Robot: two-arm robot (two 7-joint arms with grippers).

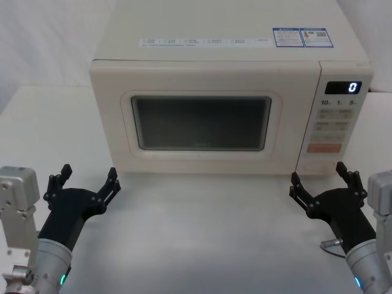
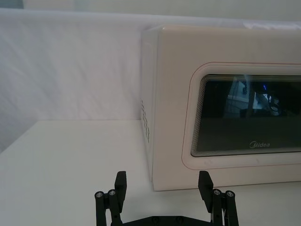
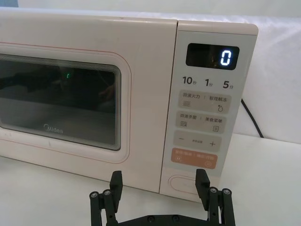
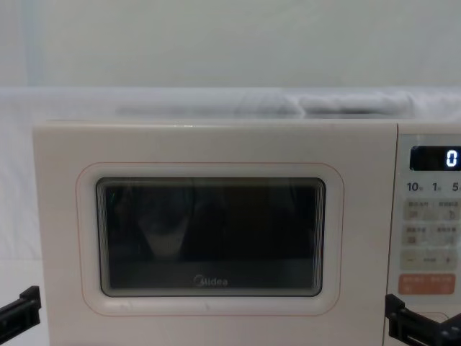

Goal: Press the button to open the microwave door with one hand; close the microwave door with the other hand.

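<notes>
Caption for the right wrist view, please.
Open right gripper poised before the closed microwave door and control panel, facing the wide cream button below the orange key.

Cream microwave door (image 1: pixel 202 122) with dark window, thin pink outline, grey logo; cream button (image 3: pixel 188 182) under an orange key (image 3: pixel 194 158); display (image 3: pixel 212 57) black with a white zero; grippers black

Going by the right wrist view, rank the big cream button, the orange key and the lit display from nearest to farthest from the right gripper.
From the right gripper:
1. The button, at the panel's base, between the fingertips.
2. The orange key, just above it.
3. The display, at the panel's top.
</notes>
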